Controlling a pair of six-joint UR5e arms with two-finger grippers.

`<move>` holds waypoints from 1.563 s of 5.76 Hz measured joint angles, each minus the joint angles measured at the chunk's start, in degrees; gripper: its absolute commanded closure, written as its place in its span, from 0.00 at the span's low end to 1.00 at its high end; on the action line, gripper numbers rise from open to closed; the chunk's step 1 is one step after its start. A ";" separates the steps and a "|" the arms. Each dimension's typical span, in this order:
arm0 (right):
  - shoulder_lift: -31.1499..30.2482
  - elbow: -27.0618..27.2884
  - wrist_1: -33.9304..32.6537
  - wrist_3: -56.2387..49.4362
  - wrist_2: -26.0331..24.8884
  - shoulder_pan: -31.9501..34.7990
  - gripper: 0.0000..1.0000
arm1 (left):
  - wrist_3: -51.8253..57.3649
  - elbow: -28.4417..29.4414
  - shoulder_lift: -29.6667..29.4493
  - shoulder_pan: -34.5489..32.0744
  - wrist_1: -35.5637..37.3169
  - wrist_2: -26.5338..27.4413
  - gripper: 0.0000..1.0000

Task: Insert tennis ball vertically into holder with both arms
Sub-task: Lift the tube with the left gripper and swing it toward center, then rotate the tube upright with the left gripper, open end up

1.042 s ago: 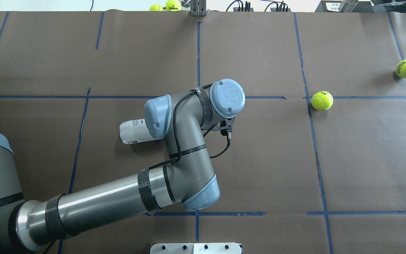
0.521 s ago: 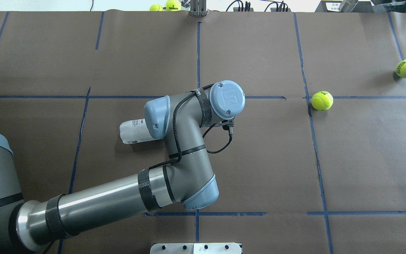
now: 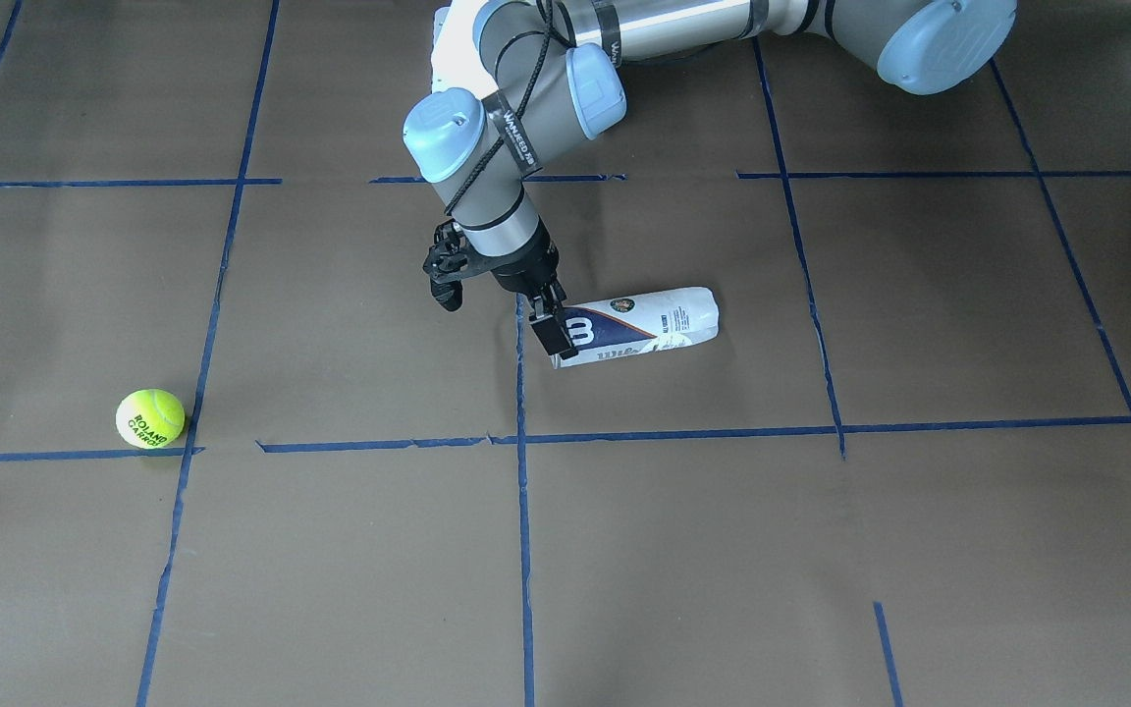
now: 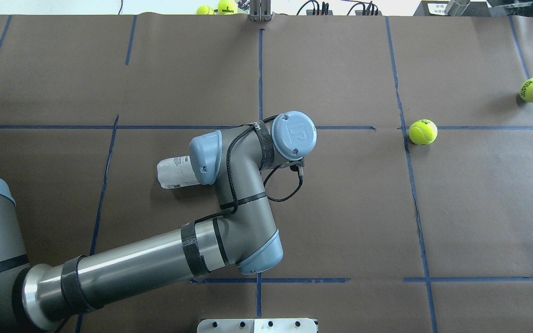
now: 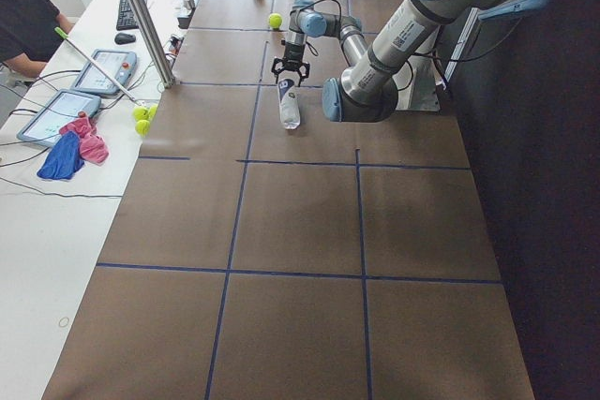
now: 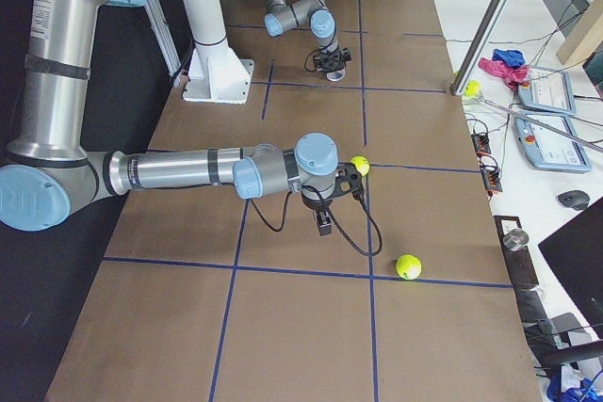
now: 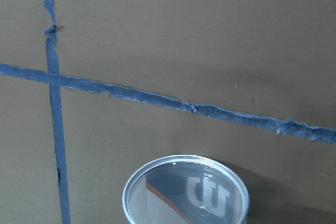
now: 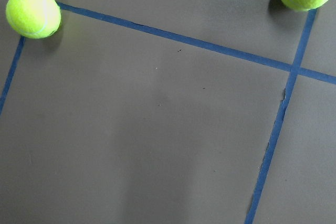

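Holder (image 3: 654, 324) lies flat, long axis side to side across the table, rim end at your left gripper (image 3: 552, 336). Your left gripper's fingers are spread wide open; you cannot tell the right gripper's finger spread. Your right gripper (image 6: 324, 225) hangs near the tennis ball (image 6: 359, 166).

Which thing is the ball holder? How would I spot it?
Follow the grey arm over the brown table to its black pincer. The holder lies there on its side: the only tube, white and navy, unlike the yellow balls.

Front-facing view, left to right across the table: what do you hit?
tennis ball → left gripper, down at the holder's open end → holder, lying on its side
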 measured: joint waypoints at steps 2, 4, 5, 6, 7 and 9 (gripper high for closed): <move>0.00 0.00 0.00 0.07 0.00 -0.04 0.00 | -0.03 1.88 0.41 -0.05 -2.57 0.02 0.00; 0.00 0.00 0.00 0.09 0.00 -0.01 0.00 | 0.06 2.07 2.13 -0.12 -4.49 -0.10 0.00; 0.00 0.00 0.00 0.07 0.00 -0.01 0.00 | 0.12 2.00 2.53 -0.15 -4.78 -0.12 0.03; 0.00 0.00 0.00 0.05 0.00 0.00 0.00 | 0.14 1.76 2.83 -0.16 -5.00 -0.21 0.19; 0.00 -0.03 0.00 0.07 0.00 0.00 0.00 | 0.09 1.24 3.25 -0.18 -6.45 -0.33 0.31; 0.00 -0.09 0.00 0.09 0.00 -0.03 0.00 | -1.15 -3.67 4.76 -1.16 -10.35 -0.42 0.31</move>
